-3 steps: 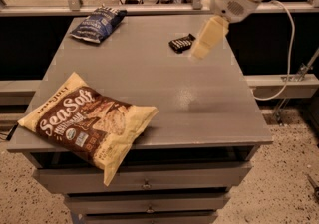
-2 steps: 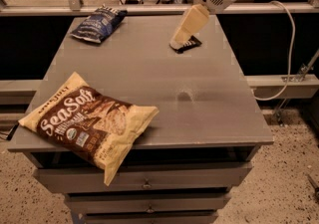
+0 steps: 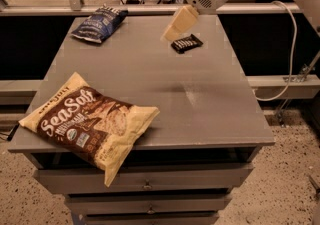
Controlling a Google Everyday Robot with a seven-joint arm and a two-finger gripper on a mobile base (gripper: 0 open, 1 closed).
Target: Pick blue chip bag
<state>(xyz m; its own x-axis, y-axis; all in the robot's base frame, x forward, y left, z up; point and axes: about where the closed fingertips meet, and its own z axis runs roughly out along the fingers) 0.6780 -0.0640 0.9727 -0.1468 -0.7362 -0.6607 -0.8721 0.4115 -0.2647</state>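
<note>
The blue chip bag [image 3: 97,24] is a small dark navy crinkled bag with white lettering and a striped top edge. It lies flat at the far left corner of the grey table [image 3: 150,76]. My gripper [image 3: 178,24] hangs from the white arm above the far middle of the table. It is well to the right of the bag, not touching it, and just above and left of a black candy bar wrapper [image 3: 186,43]. It holds nothing that I can see.
A large cream-and-brown SeaSalt bag [image 3: 90,121] lies at the near left, overhanging the table's front edge. Drawers sit below the tabletop. A white cable [image 3: 290,54] hangs at the right. A railing and office chair stand behind the table.
The gripper has moved left along the far side of the table, from right of the candy bar to its left, closer to the blue chip bag. The bags have not moved.
</note>
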